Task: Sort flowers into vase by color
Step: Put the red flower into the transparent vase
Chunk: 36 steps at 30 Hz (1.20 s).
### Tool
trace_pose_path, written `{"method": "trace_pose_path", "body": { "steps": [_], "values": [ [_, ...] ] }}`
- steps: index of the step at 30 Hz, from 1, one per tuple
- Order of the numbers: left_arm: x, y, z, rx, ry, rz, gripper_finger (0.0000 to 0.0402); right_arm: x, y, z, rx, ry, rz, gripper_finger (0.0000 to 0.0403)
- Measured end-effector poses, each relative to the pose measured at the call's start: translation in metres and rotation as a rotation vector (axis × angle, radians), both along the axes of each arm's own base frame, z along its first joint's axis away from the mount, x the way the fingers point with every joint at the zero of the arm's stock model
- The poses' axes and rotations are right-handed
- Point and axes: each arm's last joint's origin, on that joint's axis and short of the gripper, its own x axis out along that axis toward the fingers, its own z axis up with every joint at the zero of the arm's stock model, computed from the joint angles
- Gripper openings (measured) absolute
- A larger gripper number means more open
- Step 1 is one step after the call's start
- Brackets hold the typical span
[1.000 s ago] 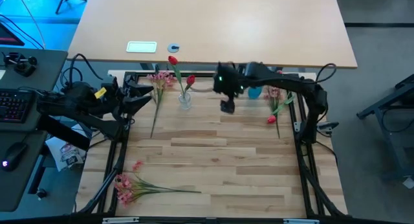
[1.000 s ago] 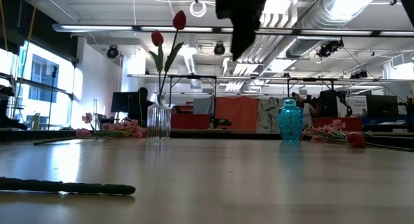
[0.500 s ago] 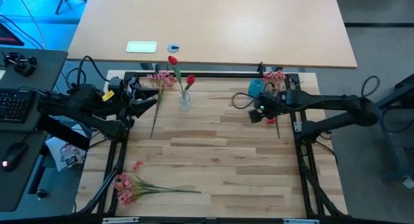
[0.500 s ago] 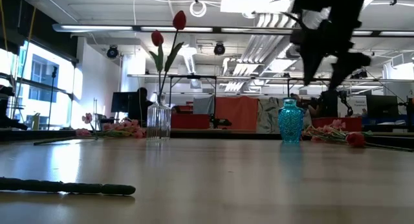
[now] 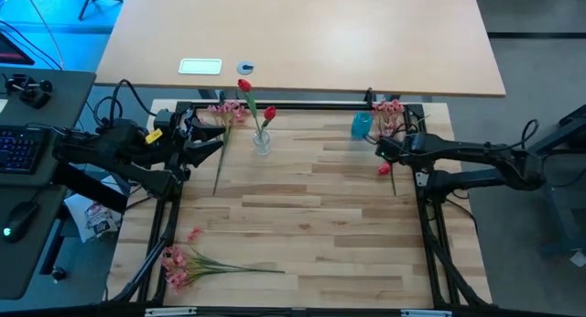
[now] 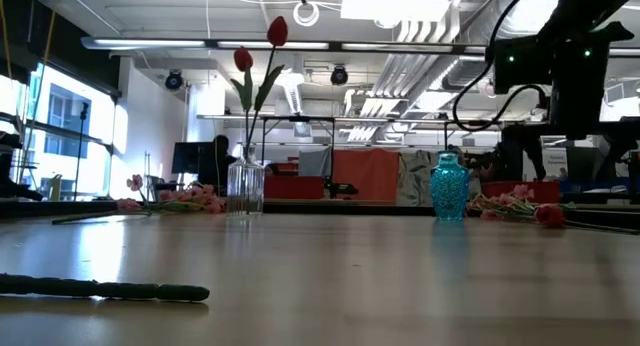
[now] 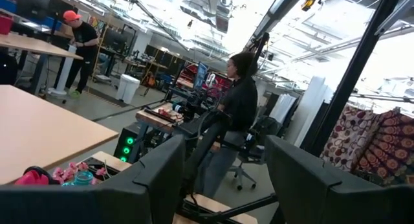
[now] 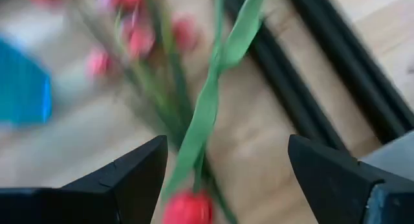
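The right gripper (image 8: pixel 223 179) hung spread over a red tulip (image 8: pixel 187 208) beside the blue vase (image 5: pixel 362 125) — the overhead showed the left gripper (image 5: pixel 212 138), apart, near the glass vase (image 5: pixel 262 143).

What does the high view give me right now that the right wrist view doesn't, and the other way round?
Only the high view shows the clear glass vase holding two red tulip-like flowers, the pink blossom spray at the near left corner of the light wooden table, and the left claw waiting at the left edge.

Only the right wrist view shows, close up, the right claw open around a green leaf.

Both show the small blue vase, the loose red tulip and pink blossoms on the right.
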Motion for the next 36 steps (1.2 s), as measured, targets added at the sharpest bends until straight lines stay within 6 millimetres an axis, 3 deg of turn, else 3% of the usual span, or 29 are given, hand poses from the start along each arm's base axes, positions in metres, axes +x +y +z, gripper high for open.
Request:
{"method": "trace_pose_path", "body": {
  "steps": [4,13,19,26,36],
  "values": [
    [0.0,0.0,0.0,0.0,0.001,0.0,0.0202,-0.002,-0.014,-0.001,-0.093,0.014,-0.095,0.0316],
    [0.0,0.0,0.0,0.001,0.002,0.001,0.0202,-0.001,-0.049,-0.018,-0.046,0.05,-0.149,0.031],
    [0.0,0.0,-0.001,0.002,0.008,0.004,0.0202,-0.007,-0.06,-0.027,0.007,0.09,-0.212,0.0244],
    [0.0,0.001,-0.001,-0.003,0.01,0.024,0.0202,-0.007,-0.071,-0.026,-0.015,0.082,-0.14,0.0161],
    [0.0,0.001,-0.001,-0.013,0.007,0.025,0.0202,-0.013,-0.077,-0.028,0.009,0.086,-0.165,0.0145]
  ]
}}
